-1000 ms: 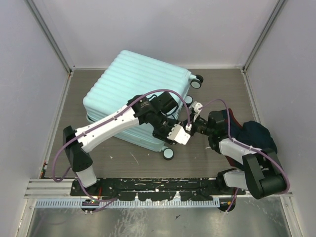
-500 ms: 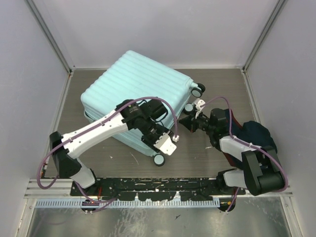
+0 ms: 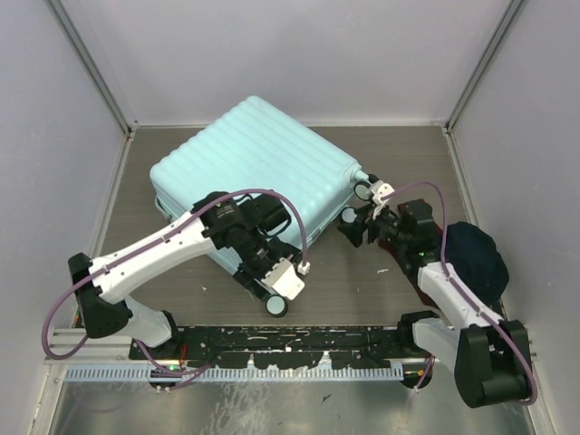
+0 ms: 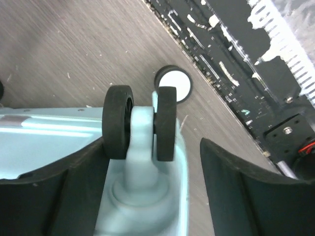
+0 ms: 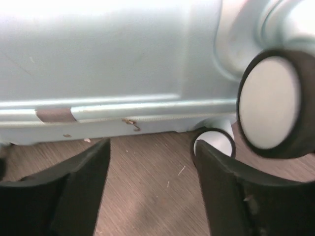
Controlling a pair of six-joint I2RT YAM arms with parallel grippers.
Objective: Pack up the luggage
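Note:
The luggage (image 3: 256, 172), a pale mint ribbed hard-shell suitcase, lies shut and flat on the table, turned at an angle. My left gripper (image 3: 272, 288) is at its near corner. In the left wrist view it (image 4: 152, 167) is open astride the twin dark caster wheel (image 4: 139, 123), with a clear gap on the right side. My right gripper (image 3: 355, 228) hovers off the suitcase's right side by two wheels (image 3: 362, 190). Seen from its own wrist, it (image 5: 152, 167) stands open over bare floor, with a large wheel (image 5: 270, 105) up to the right.
A dark navy bundle (image 3: 478, 254) lies at the right under the right arm. White walls close in the table on three sides. The black mounting rail (image 3: 290, 340) runs along the near edge. A second wheel (image 4: 173, 83) shows just beyond the caster.
The suitcase has swung clockwise and shifted left. My left arm drew back toward the near left with its corner. Both grippers opened wider; the right was shut before.

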